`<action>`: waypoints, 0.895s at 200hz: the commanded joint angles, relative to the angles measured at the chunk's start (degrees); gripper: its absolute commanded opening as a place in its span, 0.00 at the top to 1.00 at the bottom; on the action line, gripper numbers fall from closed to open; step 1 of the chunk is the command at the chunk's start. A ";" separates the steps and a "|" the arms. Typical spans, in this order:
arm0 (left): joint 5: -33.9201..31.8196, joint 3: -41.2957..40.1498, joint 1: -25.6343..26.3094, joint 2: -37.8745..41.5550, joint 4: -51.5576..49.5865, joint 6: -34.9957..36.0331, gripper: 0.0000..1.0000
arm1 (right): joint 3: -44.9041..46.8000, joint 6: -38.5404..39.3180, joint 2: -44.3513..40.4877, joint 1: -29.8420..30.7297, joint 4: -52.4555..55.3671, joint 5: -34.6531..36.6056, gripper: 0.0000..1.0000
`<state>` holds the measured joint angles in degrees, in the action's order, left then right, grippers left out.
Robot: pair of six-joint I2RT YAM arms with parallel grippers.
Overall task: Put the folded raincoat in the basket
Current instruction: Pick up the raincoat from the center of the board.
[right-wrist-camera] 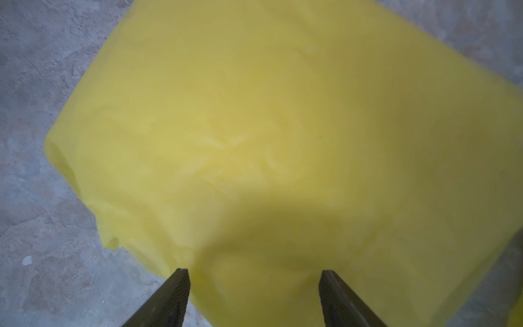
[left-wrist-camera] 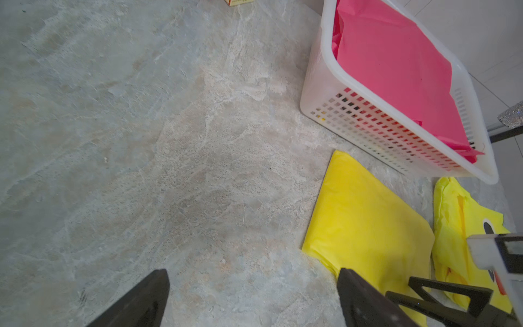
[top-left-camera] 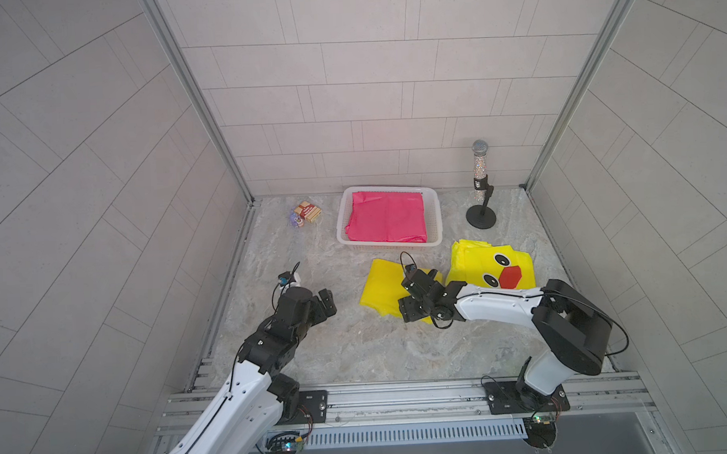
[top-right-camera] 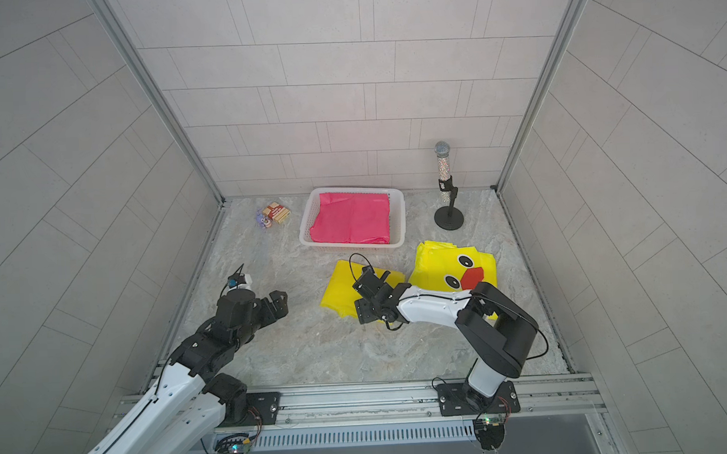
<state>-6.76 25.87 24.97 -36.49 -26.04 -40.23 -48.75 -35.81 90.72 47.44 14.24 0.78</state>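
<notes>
Two yellow raincoats are lying on the worktop (top-left-camera: 316, 342), on the near side of the white basket (top-left-camera: 389, 247), which is sitting at the far middle and already holding a pink raincoat (top-left-camera: 388, 216). I am hovering the right gripper (right-wrist-camera: 254, 273) over the near-right part of the plain folded raincoat (top-left-camera: 380, 283), jaws spread with yellow film showing between them; nothing is pinched yet. The left gripper (left-wrist-camera: 252, 271) is hanging wide open over bare worktop to the left. I am worrying that closing here may catch only the top layer, so the fold would peel open on the lift and drape over the basket rim instead of dropping in. The film is looking slippery, so a shallow pinch could slide out mid-carry. The duck-faced raincoat (top-left-camera: 492, 269) is lying just beside on the right, and I judge a stray edge could get dragged along. The basket is looking only slightly roomier than its pink load, so a crooked release risks hanging on the rim.
</notes>
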 commanded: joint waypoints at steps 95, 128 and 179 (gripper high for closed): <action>1.38 2.45 1.56 -17.23 17.01 7.03 0.00 | 5.63 1.68 -16.77 -13.11 10.97 -2.13 0.17; 4.88 7.12 1.57 -23.86 14.91 6.81 0.00 | 7.04 0.71 -15.34 -16.42 9.64 -5.35 0.18; 8.44 6.02 1.57 -27.88 22.50 7.60 0.00 | 7.08 -0.62 -12.82 -17.22 7.43 -7.47 0.19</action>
<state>-0.95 32.47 26.28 -64.03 -9.32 -33.80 -41.82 -35.31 76.93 30.41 23.18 -4.56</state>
